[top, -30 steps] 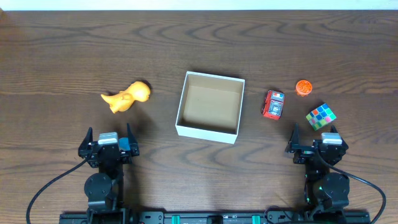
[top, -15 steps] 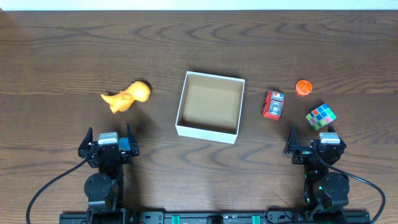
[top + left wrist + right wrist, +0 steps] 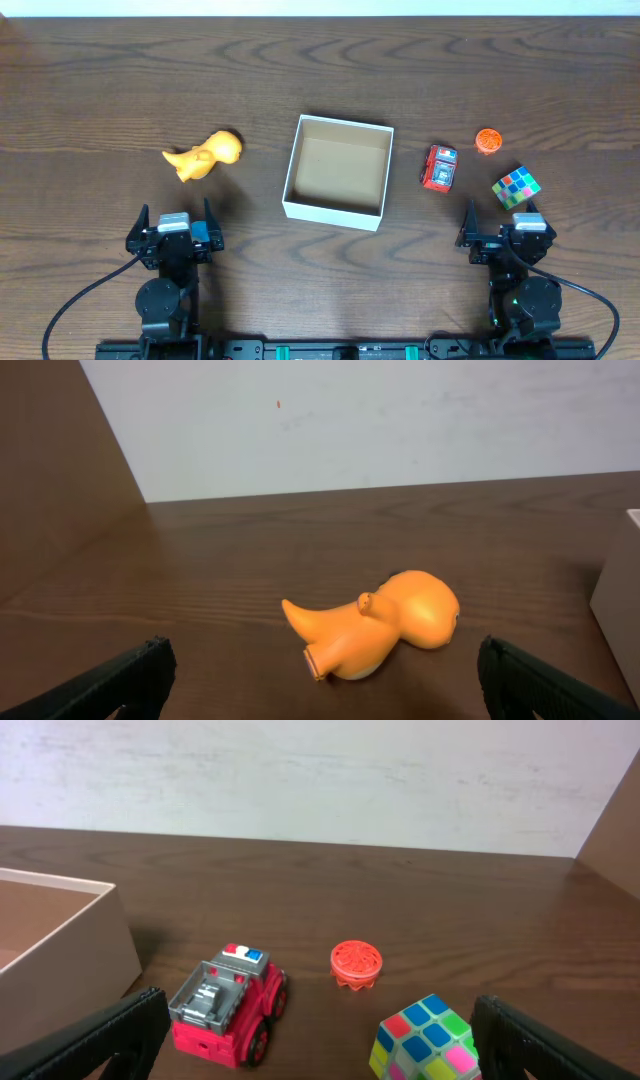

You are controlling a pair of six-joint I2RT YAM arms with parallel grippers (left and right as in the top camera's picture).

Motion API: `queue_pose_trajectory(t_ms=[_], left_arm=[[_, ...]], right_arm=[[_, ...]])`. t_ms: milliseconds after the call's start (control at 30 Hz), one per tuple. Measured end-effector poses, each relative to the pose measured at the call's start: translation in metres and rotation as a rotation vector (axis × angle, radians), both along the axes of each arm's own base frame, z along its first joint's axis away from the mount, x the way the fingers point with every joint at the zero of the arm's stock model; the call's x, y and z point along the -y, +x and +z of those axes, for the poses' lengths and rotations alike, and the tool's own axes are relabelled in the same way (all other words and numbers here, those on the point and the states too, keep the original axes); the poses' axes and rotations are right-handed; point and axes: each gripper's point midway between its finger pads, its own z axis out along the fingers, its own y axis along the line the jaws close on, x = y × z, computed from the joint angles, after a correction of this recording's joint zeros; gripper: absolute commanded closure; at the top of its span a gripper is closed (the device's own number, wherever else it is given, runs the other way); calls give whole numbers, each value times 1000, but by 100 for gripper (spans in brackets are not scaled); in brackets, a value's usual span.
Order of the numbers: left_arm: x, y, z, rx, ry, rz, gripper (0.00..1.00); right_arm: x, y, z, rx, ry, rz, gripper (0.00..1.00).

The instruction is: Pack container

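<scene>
The container (image 3: 337, 210) is a square white box with a brown inside; it stands empty at the table's middle, and its corner shows in the right wrist view (image 3: 60, 935). An orange duck-like toy (image 3: 204, 155) lies left of it, also in the left wrist view (image 3: 378, 623). A red toy truck (image 3: 439, 168) (image 3: 228, 1005), an orange round disc (image 3: 488, 141) (image 3: 356, 964) and a colour cube (image 3: 516, 187) (image 3: 425, 1040) lie right of it. My left gripper (image 3: 320, 680) is open, near the front edge in front of the duck. My right gripper (image 3: 320, 1040) is open, just before the cube and truck.
Dark wooden table (image 3: 320, 70) with a pale wall behind it. A brown panel (image 3: 50, 470) stands at the left in the left wrist view.
The right arm has shifted very slightly to the left. Nothing else has moved.
</scene>
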Motion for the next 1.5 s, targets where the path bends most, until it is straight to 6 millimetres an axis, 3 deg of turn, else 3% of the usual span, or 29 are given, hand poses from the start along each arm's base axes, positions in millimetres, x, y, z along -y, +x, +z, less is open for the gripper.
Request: queue_pose_trajectory(t_ms=[633, 833, 933, 1000, 1100, 1200, 1500], left_arm=[[0, 0, 1, 2, 0, 0, 2], [1, -1, 2, 14, -155, 11, 2], [4, -4, 4, -49, -221, 7, 2], [5, -6, 19, -74, -242, 10, 2], [5, -5, 52, -123, -259, 15, 2], [6, 2, 74, -244, -273, 29, 2], [7, 25, 84, -708, -288, 81, 2]], right_arm=[[-2, 0, 0, -2, 5, 11, 1], [-9, -1, -11, -88, 95, 38, 1], [-12, 2, 11, -118, 119, 47, 1], [-13, 5, 30, -133, 119, 52, 1], [-15, 15, 56, -214, 113, 52, 1], [-17, 27, 61, -391, 98, 43, 1], [-25, 55, 65, -906, 63, 27, 1]])
